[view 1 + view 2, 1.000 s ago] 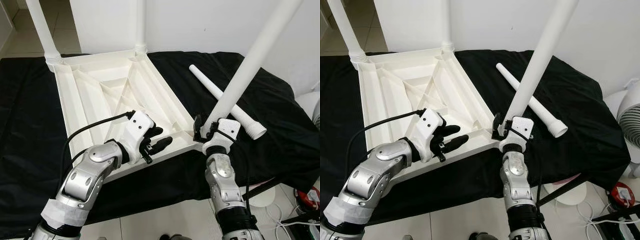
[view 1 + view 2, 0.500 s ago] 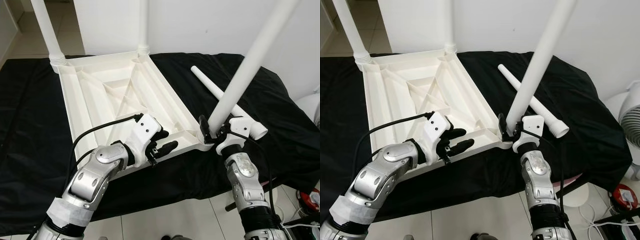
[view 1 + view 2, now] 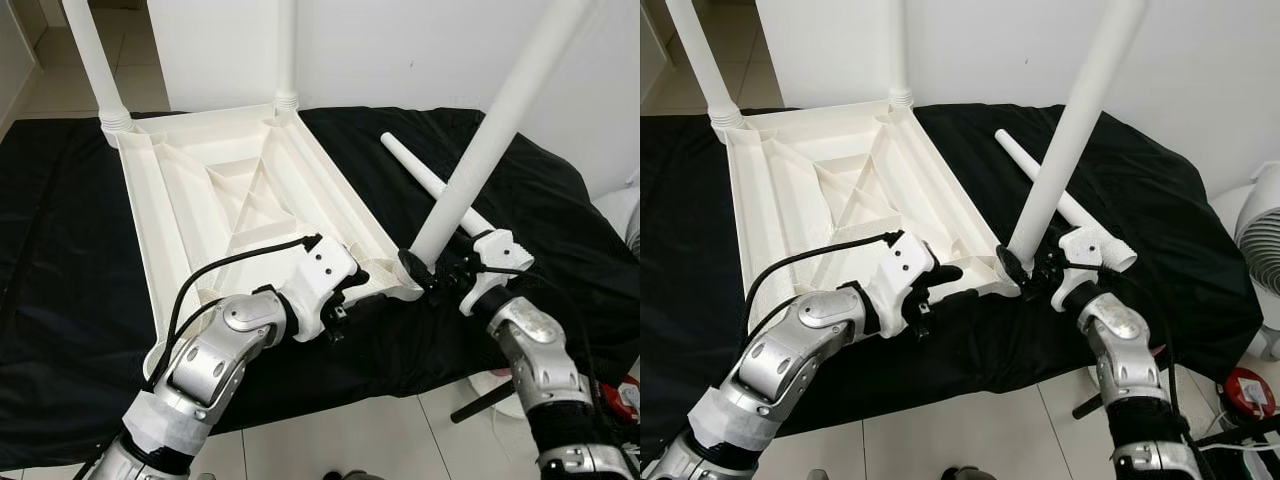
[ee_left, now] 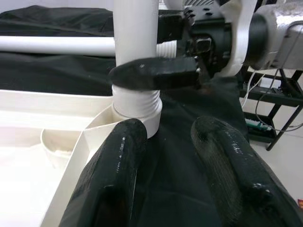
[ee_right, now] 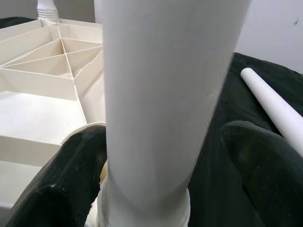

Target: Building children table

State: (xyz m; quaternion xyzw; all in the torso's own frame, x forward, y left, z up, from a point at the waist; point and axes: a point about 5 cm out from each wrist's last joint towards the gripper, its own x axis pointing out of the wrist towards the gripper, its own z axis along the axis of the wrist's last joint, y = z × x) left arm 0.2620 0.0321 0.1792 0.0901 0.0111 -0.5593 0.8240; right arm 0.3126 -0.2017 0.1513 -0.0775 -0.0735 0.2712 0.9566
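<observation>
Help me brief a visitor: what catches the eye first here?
The white table leg slanting up from the near right corner of the upturned white tabletop, the right gripper open around its base. The left gripper hovers by the tabletop's near edge; a spare leg lies on the black cloth.

The upturned white plastic tabletop [image 3: 230, 190] lay on the black-draped surface [image 3: 60, 300]. Two white legs [image 3: 95, 60] stood at its far corners. A third white leg [image 3: 490, 130] rose tilted from the near right corner, the right hand [image 3: 425, 272] around its base. A loose white leg [image 3: 430, 185] lay behind it. The left hand [image 3: 345, 300] sat at the near edge.
</observation>
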